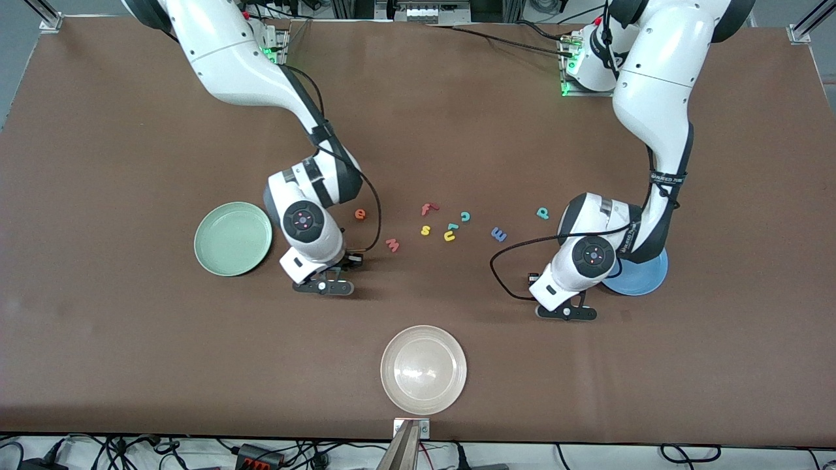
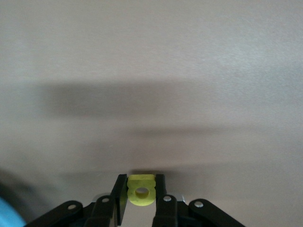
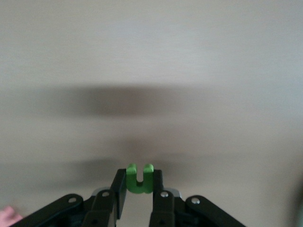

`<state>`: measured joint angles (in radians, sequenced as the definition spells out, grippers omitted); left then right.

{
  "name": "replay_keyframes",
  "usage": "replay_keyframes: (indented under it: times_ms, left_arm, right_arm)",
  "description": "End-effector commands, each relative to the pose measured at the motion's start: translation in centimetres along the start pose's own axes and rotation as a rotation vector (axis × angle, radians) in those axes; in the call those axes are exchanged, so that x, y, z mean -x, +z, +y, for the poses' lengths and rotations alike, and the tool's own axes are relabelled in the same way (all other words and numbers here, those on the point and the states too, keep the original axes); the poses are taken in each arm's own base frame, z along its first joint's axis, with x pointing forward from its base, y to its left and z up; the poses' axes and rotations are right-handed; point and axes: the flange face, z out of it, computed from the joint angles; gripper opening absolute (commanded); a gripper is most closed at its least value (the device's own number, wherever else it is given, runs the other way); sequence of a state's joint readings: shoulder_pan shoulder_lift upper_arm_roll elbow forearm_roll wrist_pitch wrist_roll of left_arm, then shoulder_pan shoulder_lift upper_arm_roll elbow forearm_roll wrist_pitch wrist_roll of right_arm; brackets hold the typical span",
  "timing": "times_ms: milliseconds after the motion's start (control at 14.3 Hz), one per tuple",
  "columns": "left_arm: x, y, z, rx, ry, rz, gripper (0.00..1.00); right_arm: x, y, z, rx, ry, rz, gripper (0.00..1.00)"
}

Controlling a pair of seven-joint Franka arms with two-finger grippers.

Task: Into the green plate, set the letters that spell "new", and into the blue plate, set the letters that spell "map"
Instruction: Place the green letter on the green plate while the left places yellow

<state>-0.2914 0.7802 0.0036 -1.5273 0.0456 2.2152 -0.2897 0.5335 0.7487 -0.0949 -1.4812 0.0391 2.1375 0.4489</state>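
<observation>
My right gripper (image 1: 324, 287) is low over bare table beside the green plate (image 1: 233, 238). It is shut on the dark green "n" (image 3: 140, 179), pinched between its fingers (image 3: 139, 177). My left gripper (image 1: 567, 313) is low over bare table beside the blue plate (image 1: 646, 277), which the left arm partly hides. It is shut on the yellow round-bowled letter (image 2: 141, 190), pinched between its fingers (image 2: 141, 182). On the table between the arms lie the orange "e" (image 1: 360, 213), red-pink "w" (image 1: 392, 245), blue "m" (image 1: 498, 234) and the teal stemmed letter (image 1: 542, 213).
A red "f" (image 1: 428, 209), yellow "s" (image 1: 425, 230), yellow "u" (image 1: 450, 236) and teal "c" (image 1: 466, 217) lie among the letters mid-table. A whitish-beige plate (image 1: 424, 369) stands near the table's front edge.
</observation>
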Motion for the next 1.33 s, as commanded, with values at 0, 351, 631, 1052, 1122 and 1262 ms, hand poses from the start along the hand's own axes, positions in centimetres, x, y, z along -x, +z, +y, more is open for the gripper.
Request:
replay_keyframes:
  times_ms: [0,351,631,1052,1122,1262]
  left_arm:
    - [-0.3,-4.5,-2.7,-0.030,0.031,-0.025,0.04]
    - [0.3,-4.7,-10.1,-0.036,0.090,-0.156,0.04]
    - [1.4,-4.5,-14.8,-0.022,0.114,-0.263,0.04]
    - [2.2,-1.4,-17.9,0.015,0.154,-0.285,0.05]
    - [2.3,-1.0,-18.0,0.015,0.153,-0.288,0.05]
    - [2.2,-1.0,-17.9,0.015,0.153,-0.288,0.18]
  right_arm:
    - [0.5,-4.5,7.3,0.007,-0.046,-0.097,0.12]
    - [3.5,-3.7,16.8,0.035,-0.080,-0.175,0.12]
    - [3.8,1.5,22.7,0.031,-0.045,-0.224,0.12]
    - [2.8,1.2,24.2,0.019,-0.012,-0.208,1.00]
    - [2.6,-0.3,23.4,0.016,-0.018,-0.214,1.00]
    - [2.5,-2.0,20.0,0.005,-0.051,-0.219,1.00]
